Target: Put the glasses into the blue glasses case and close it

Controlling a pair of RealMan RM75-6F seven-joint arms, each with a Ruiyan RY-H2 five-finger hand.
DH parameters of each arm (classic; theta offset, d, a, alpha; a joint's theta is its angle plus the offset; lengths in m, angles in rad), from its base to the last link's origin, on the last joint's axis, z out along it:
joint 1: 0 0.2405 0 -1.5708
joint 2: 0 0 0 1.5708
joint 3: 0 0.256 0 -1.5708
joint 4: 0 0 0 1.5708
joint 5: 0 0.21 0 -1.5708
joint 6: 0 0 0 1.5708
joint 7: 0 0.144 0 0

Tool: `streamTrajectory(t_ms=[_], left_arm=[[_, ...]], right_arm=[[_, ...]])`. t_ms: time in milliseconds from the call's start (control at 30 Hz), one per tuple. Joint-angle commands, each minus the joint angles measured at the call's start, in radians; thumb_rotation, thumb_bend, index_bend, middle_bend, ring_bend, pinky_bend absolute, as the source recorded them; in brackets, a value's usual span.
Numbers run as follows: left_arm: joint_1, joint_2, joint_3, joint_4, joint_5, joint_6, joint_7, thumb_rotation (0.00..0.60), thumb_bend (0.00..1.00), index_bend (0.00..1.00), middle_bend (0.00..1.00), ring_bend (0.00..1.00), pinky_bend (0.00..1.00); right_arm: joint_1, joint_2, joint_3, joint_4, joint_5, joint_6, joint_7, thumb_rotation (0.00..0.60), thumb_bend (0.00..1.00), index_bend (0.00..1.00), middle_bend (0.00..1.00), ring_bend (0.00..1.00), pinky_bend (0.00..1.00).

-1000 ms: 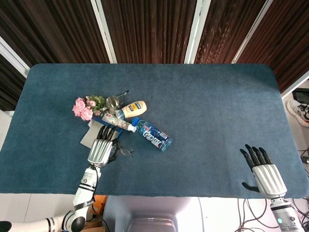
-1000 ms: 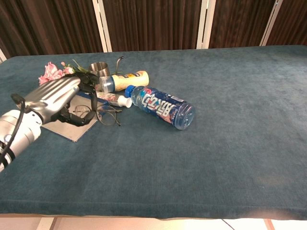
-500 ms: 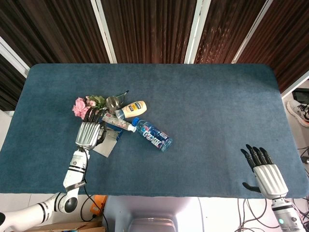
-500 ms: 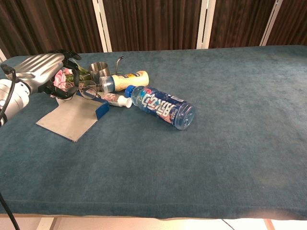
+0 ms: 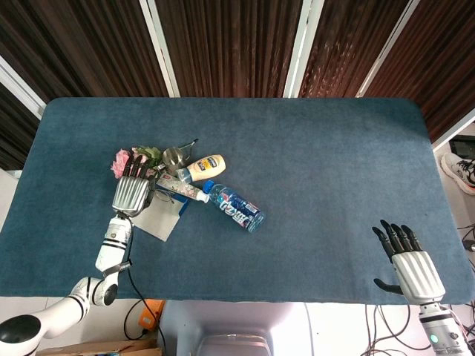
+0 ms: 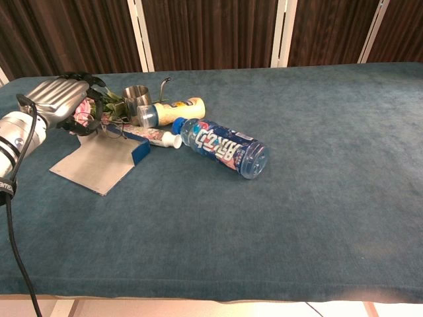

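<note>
Left hand (image 6: 61, 99) holds the glasses (image 6: 99, 124) over the open blue glasses case (image 6: 99, 162) on the surface; it should lower them flat into the tray beside the toothpaste tube (image 6: 155, 137), while the right hand (image 5: 410, 268) idles, fingers apart

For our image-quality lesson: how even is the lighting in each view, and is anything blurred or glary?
Head view: soft, even light on the table, only faint shadows, edges slightly bowed. Chest view: sharp overall; bright highlights on the left robot hand and the water bottle; the glasses are thin and hard to make out.
</note>
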Motion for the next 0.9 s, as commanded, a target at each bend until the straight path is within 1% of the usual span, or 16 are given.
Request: streamTrajectory(t_ms=[33,200,233,267,367,433,567,700,800,900], left_arm=[[-0.012,-0.035,0.020,0.070,0.016,-0.014,-0.040,0.600,0.42,0.65,0.12,0.00,0.02],[-0.013,-0.052,0.029,0.106,0.021,-0.024,-0.057,0.600,0.41,0.65,0.12,0.00,0.02],[-0.013,-0.057,0.034,0.118,0.024,-0.026,-0.060,0.600,0.41,0.65,0.12,0.00,0.02],[-0.014,-0.068,0.052,0.153,0.036,-0.035,-0.047,0.600,0.41,0.65,0.12,0.00,0.02],[-0.015,-0.085,0.059,0.190,0.036,-0.057,-0.079,0.600,0.40,0.65,0.11,0.00,0.02],[-0.014,-0.090,0.066,0.207,0.045,-0.053,-0.091,0.600,0.40,0.64,0.11,0.00,0.02],[-0.012,-0.089,0.078,0.218,0.062,-0.039,-0.107,0.600,0.40,0.64,0.11,0.00,0.02],[-0.009,-0.082,0.093,0.217,0.072,-0.054,-0.120,0.600,0.40,0.64,0.11,0.00,0.02],[-0.005,-0.077,0.101,0.211,0.082,-0.046,-0.136,0.600,0.40,0.64,0.11,0.00,0.02],[-0.002,-0.064,0.098,0.183,0.084,-0.035,-0.155,0.600,0.39,0.64,0.11,0.00,0.02]], right_arm=[[0.000,-0.001,0.001,0.001,-0.001,0.002,0.002,0.600,0.22,0.00,0.00,0.00,0.00],[0.000,-0.001,0.002,0.001,0.001,0.002,0.005,0.600,0.22,0.00,0.00,0.00,0.00],[0.000,-0.001,0.002,0.000,0.002,0.001,0.006,0.600,0.22,0.00,0.00,0.00,0.00],[-0.001,0.002,0.002,-0.002,0.000,0.003,0.013,0.600,0.22,0.00,0.00,0.00,0.00],[-0.002,0.007,0.001,-0.003,-0.006,0.008,0.030,0.600,0.22,0.00,0.00,0.00,0.00],[-0.002,0.008,0.001,-0.001,-0.006,0.009,0.034,0.600,0.22,0.00,0.00,0.00,0.00],[-0.003,0.008,0.001,-0.001,-0.006,0.008,0.032,0.600,0.22,0.00,0.00,0.00,0.00],[-0.005,0.011,-0.002,-0.004,-0.014,0.014,0.039,0.600,0.22,0.00,0.00,0.00,0.00],[-0.006,0.011,-0.002,-0.002,-0.016,0.016,0.041,0.600,0.22,0.00,0.00,0.00,0.00],[-0.004,0.009,-0.002,0.000,-0.014,0.009,0.034,0.600,0.22,0.00,0.00,0.00,0.00]])
